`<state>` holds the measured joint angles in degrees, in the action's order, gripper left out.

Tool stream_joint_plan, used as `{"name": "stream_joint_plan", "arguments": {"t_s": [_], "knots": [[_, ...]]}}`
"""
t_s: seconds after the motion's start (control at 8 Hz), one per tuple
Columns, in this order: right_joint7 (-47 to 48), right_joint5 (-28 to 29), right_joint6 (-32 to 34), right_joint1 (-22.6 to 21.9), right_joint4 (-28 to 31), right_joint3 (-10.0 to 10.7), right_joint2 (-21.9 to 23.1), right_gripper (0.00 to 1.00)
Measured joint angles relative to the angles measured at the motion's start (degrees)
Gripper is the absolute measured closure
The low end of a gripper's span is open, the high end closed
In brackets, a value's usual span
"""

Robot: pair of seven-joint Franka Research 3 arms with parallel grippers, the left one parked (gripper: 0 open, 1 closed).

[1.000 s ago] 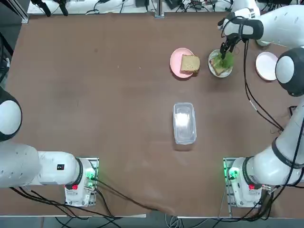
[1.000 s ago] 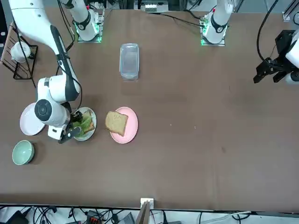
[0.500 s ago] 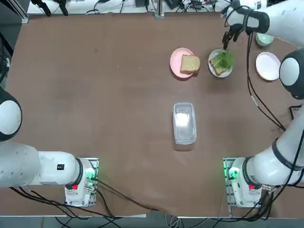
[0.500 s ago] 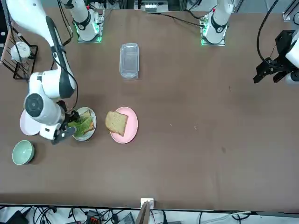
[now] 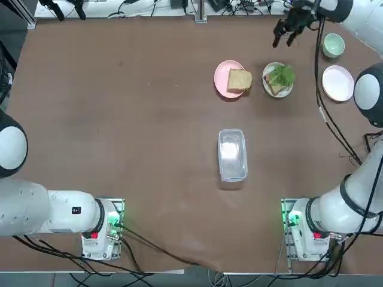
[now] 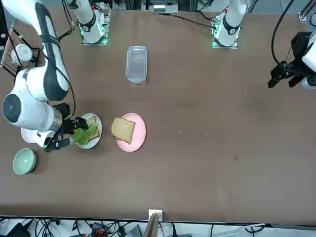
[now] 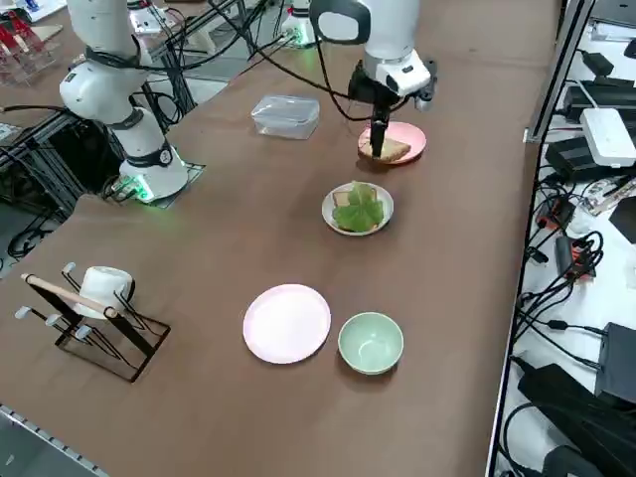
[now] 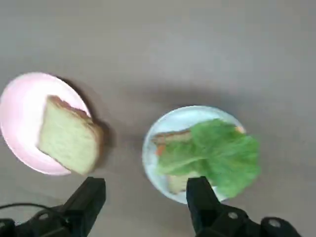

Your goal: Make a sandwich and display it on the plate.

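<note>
Sandwich-making stands half done on the brown table [image 5: 119, 119]; the right arm [image 6: 34, 94] reaches to the far edge, its right gripper [image 5: 286, 34] hanging empty in the air, fingers [image 8: 89, 197] spread wide and gripping nothing, beyond the white plate when seen from overhead; a clear lidded container [image 5: 232, 154] lies mid-table, well apart from the dishes; a pale pink plate [image 7: 287, 323] sits bare at the right side, just beside a small pale-green bowl [image 7: 371, 342]; another pink plate [image 5: 228, 78] carries a single bread slice [image 5: 239, 79]; next to it, the white plate [image 5: 277, 91] holds a second slice [image 8: 170, 140] with a green lettuce leaf [image 5: 281, 76] lying on top, uncovered; a wire rack with a white cup [image 7: 99, 288] stands near the table's right edge.
</note>
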<state>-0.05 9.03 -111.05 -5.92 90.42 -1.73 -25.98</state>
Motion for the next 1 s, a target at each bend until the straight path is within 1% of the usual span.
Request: {"name": "stream_joint_plan", "arguments": {"t_s": [0.12, 0.25, 0.5, 0.75, 1.0], "knots": [[5.61, 0.23, -0.33, -1.78, 0.07, -0.09, -0.27, 0.0], [8.61, 0.24, -0.85, -3.33, 0.39, -0.14, -0.45, 0.0], [10.03, 0.28, -2.88, -4.67, 2.3, -0.14, -0.48, 0.0], [10.3, 1.11, -9.96, -4.97, 6.5, -0.21, -0.44, 0.0], [11.18, 5.84, -19.27, -6.52, 12.34, -0.31, -0.54, 0.0]]}}
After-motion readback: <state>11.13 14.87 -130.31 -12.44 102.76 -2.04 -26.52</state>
